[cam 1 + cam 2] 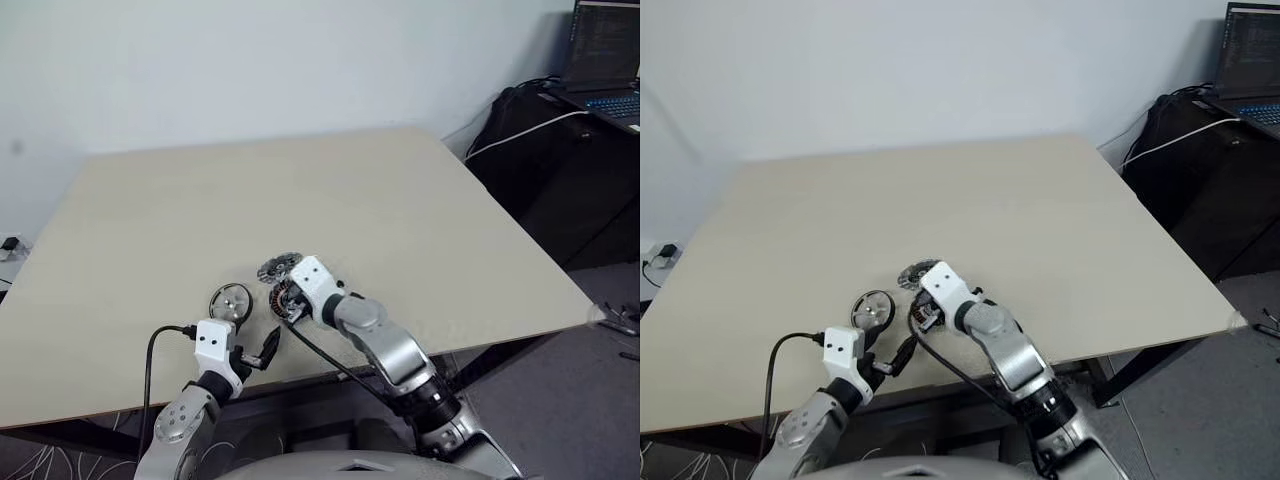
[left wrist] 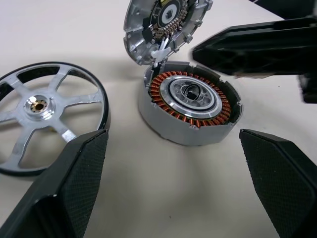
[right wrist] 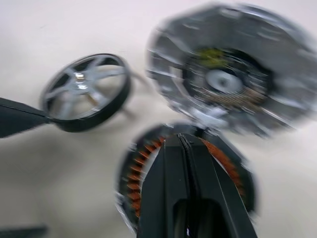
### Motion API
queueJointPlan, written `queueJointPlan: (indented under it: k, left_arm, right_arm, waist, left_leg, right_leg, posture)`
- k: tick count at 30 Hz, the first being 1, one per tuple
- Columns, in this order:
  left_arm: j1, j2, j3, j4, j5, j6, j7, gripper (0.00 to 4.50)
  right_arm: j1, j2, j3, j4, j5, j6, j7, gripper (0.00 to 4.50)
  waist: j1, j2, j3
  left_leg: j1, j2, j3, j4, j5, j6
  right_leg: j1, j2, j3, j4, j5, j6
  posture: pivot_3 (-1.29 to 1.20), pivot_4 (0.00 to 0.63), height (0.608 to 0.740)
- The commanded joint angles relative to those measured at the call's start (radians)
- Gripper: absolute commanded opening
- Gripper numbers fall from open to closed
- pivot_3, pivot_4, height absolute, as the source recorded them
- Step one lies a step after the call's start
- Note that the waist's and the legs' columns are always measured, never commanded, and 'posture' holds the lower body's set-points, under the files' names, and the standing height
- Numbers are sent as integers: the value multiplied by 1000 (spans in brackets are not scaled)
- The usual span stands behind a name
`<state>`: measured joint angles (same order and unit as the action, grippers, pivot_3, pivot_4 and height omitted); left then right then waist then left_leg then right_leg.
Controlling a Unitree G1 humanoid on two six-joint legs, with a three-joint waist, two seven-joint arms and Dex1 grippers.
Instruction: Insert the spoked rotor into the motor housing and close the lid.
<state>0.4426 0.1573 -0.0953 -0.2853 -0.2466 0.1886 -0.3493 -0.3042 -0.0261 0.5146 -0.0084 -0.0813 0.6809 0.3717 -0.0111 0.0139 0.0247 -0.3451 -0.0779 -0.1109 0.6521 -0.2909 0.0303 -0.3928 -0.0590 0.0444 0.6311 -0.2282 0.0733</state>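
- The right arm reaches forward and leftward across the near edge of the bench, its wrist bent down over the motor housing.
- The left arm is short of the parts, pointing at them.
- The pale bench stands before a plain wall; a laptop sits far right.
- The left gripper is spread wide and empty.
- The right gripper is pressed closed, holding nothing, above the housing's copper windings.
- The lid stands tilted up behind the housing; the spoked rotor stands up just beside it.

Silver spoked rotor black-rimmed, motor housing copper windings
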Motion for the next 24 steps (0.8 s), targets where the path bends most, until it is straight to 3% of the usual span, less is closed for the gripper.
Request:
queueJointPlan:
  k: [1, 12, 24]
  left_arm:
    - [1, -7, -5, -34, -4, -17, 2, 4500]
    - [8, -15, -2, -24, -4, -30, -1, 4500]
    - [6, -9, -2, -18, -4, -31, -10, 4500]
  right_arm:
    - [-50, 21, 19, 46, -24, -5, -6, 39]
    - [-79, 35, -1, 173, -43, -30, -25, 39]
    - [-11, -29, -24, 100, -38, -6, -18, 39]
  waist:
    - [0, 0, 0]
    - [-1, 0, 0]
    - [-1, 1, -1]
  left_leg:
    - [0, 0, 0, 0, 0, 0]
    - [0, 0, 0, -1, 0, 0]
    - [0, 0, 0, -1, 0, 0]
  right_leg:
    - [0, 0, 0, 0, 0, 0]
    - [0, 0, 0, 0, 0, 0]
    - [0, 0, 0, 0, 0, 0]
  posture:
    - [0, 0, 740]
    - [0, 0, 740]
    - [0, 0, 740]
